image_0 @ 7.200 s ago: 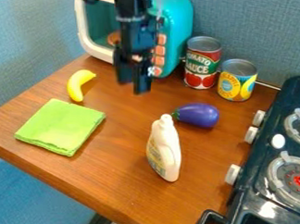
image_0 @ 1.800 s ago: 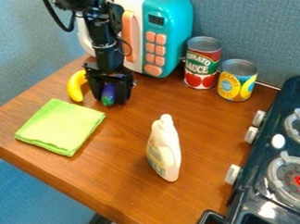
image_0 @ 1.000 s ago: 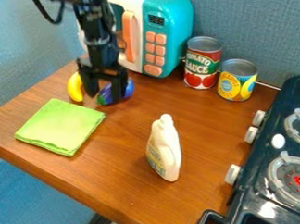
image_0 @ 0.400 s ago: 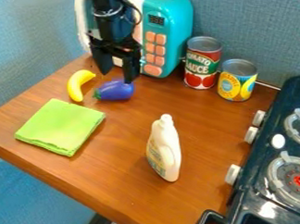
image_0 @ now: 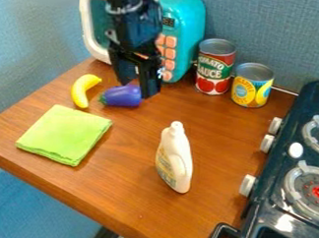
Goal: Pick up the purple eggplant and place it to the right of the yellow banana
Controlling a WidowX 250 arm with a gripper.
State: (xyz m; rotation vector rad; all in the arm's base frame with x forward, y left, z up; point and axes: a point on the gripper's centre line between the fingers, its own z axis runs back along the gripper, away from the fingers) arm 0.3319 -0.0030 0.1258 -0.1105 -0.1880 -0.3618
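Wooden counter (image_0: 132, 159) with purple eggplant (image_0: 121, 97) near black tool (image_0: 137, 89)

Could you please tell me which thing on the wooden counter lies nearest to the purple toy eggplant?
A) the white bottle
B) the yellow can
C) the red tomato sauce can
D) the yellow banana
D: the yellow banana lies just beside the stem end of the purple toy eggplant, while the bottle and both cans stand clearly farther off.
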